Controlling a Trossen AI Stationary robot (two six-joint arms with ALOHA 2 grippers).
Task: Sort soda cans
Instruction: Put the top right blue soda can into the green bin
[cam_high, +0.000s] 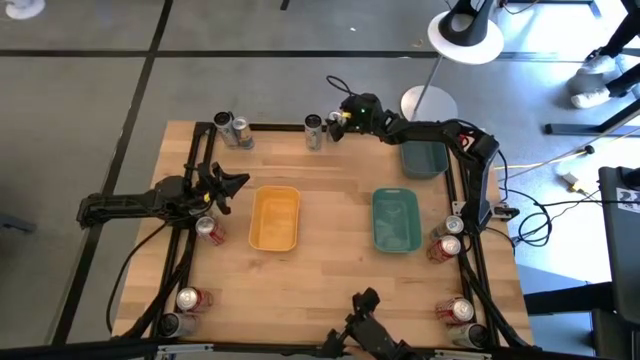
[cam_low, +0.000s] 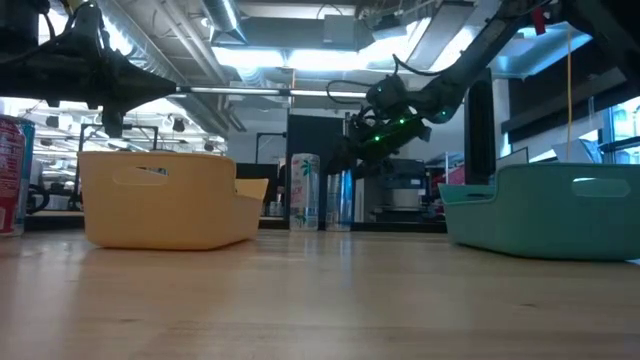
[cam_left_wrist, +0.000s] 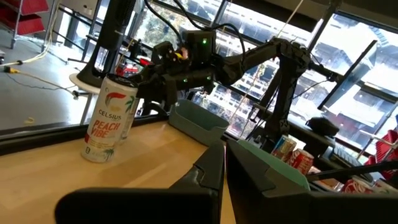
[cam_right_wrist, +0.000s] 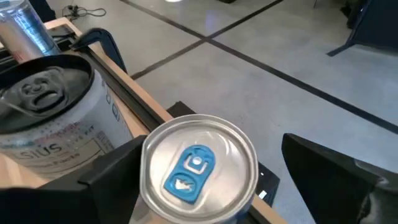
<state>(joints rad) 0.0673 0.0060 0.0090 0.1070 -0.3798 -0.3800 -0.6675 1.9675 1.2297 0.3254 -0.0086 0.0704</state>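
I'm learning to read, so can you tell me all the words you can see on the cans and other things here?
"CELSIUS PEACH VIBE": on the tall white can with orange lettering, seen from the left wrist view.
"...SIUS", cut off: on the pale can with the black top in the right wrist view.
Blue-tabbed silver can top: a small picture on the tab, no words.
Red cans, yellow tray, teal tray: lettering too small to read, or none.

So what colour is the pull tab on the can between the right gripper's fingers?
Blue pull tab on a silver top; right wrist view.
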